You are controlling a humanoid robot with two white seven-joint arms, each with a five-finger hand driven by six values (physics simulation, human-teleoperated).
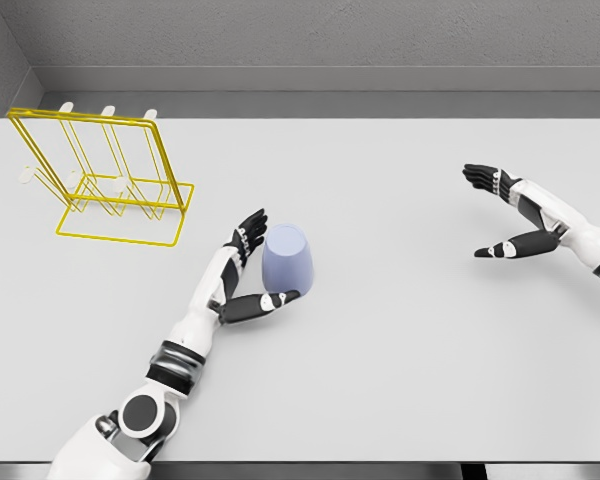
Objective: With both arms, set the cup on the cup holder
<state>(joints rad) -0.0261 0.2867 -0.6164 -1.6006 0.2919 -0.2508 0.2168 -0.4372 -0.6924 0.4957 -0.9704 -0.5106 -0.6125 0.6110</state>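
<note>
I have the cup near the middle of the counter, sitting mouth-down with its narrower base up, a pale blue tapered shape. My left hand is cupped beside it: the fingers reach up along its left flank and the thumb curls under its near edge, touching or almost touching — I can't tell whether there is real pressure yet, so I treat it as spread around the cup, not gripping. My right hand hangs well apart over the right side of the counter, fingers spread wide and holding nothing.

The yellow wire cup holder stands at the far left, with pale-tipped pegs rising from its frame, well clear of the cup.

I judge the cup to be light, rigid and smooth-walled, so it will likely slide or tip if I push from one side only. The taper works against me — a squeeze high up would tend to squirt it out. I would take hold low, around the wider rim end, left fingers and thumb on opposite walls, and bring the right hand in to steady the far side before lifting toward a peg.
</note>
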